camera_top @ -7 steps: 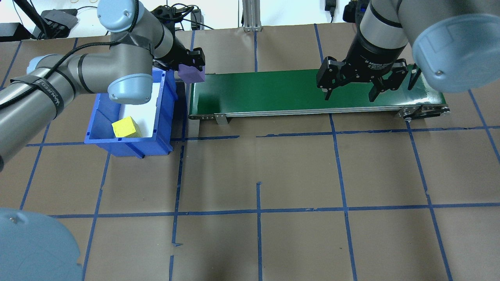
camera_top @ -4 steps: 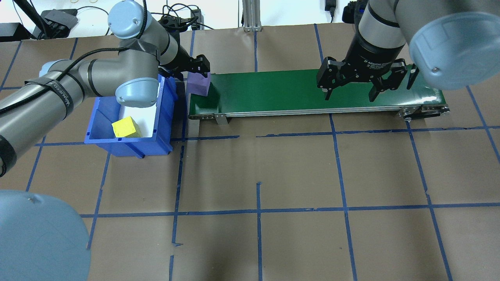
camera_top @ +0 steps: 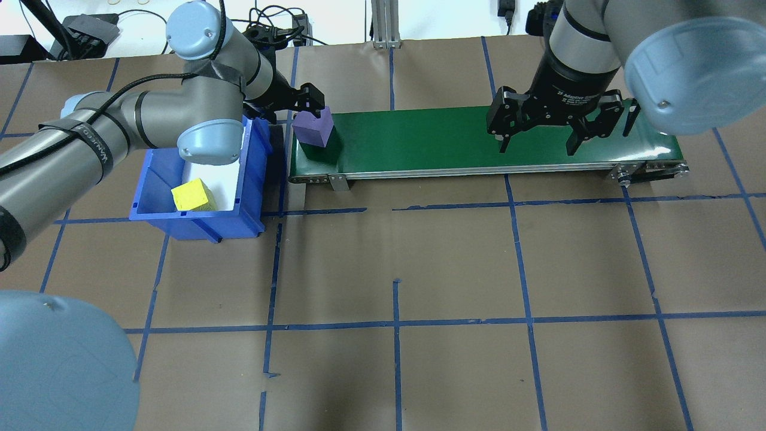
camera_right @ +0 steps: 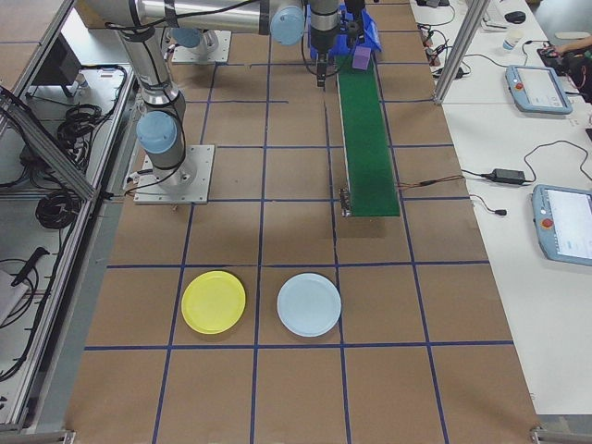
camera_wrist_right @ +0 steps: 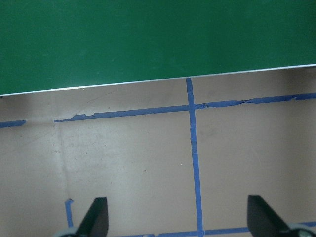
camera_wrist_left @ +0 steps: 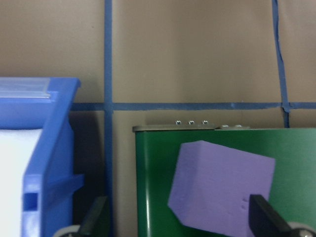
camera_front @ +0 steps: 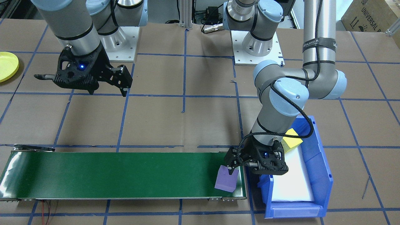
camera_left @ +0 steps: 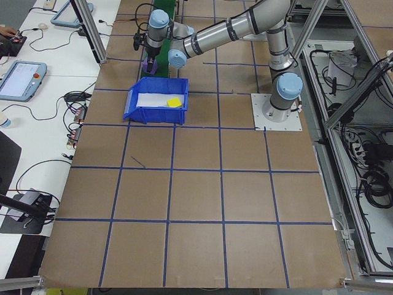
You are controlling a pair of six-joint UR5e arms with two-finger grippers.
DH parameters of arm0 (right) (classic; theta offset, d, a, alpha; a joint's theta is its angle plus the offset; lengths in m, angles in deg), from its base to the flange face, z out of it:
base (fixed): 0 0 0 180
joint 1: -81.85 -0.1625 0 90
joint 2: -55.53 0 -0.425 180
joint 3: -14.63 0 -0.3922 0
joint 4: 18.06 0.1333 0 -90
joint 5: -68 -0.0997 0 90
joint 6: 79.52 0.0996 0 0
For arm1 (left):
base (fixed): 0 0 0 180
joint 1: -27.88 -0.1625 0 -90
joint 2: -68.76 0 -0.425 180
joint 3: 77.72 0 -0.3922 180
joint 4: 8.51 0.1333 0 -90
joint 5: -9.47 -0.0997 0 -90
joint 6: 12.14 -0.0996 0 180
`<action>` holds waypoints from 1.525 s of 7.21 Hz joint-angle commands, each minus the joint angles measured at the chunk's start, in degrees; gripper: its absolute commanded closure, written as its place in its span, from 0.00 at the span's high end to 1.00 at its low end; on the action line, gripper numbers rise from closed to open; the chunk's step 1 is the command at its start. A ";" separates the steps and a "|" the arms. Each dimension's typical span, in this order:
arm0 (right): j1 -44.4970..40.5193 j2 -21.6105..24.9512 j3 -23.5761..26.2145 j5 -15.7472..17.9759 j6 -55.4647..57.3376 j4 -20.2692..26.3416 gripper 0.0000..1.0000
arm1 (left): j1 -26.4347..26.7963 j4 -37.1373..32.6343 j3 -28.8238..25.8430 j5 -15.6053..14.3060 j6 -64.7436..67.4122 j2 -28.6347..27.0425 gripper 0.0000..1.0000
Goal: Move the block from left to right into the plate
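Note:
A purple block [camera_top: 314, 127] lies slightly askew on the left end of the green conveyor belt [camera_top: 455, 137], also seen in the front view [camera_front: 226, 182] and the left wrist view [camera_wrist_left: 222, 192]. My left gripper [camera_top: 304, 103] hangs open just behind and above it, fingers [camera_wrist_left: 264, 222] spread wide and not touching it. My right gripper [camera_top: 537, 146] hovers open over the bare table in front of the belt with nothing between its fingers [camera_wrist_right: 96, 219]. The yellow plate [camera_right: 214, 302] sits on the table far beyond the belt's right end, partly visible in the front view [camera_front: 6, 65].
A blue bin [camera_top: 158, 179] stands against the belt's left end and holds a yellow block [camera_top: 192, 196]. A light blue plate [camera_right: 309, 304] lies beside the yellow one. The table is brown paper with blue tape lines.
The left gripper carried the purple block from above the bin onto the belt's left end and opened. The block now rests free on the belt. The right gripper held still.

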 commanded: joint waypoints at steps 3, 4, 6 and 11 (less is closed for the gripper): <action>0.69 -3.96 2.95 0.20 -0.49 -10.55 1.00 | -8.79 -8.01 1.15 -5.68 -14.85 6.08 1.00; 2.52 -6.23 1.47 -0.06 -0.83 -10.63 1.00 | -11.70 -11.19 1.33 -5.51 -16.10 7.32 1.00; 8.67 -10.27 -3.80 -1.55 -6.94 -9.93 1.00 | -16.80 -11.58 2.99 -5.42 -20.93 7.59 1.00; 22.55 -18.19 -7.17 -13.02 -26.53 -10.02 1.00 | -15.70 -9.91 5.73 -5.68 -1.81 9.08 1.00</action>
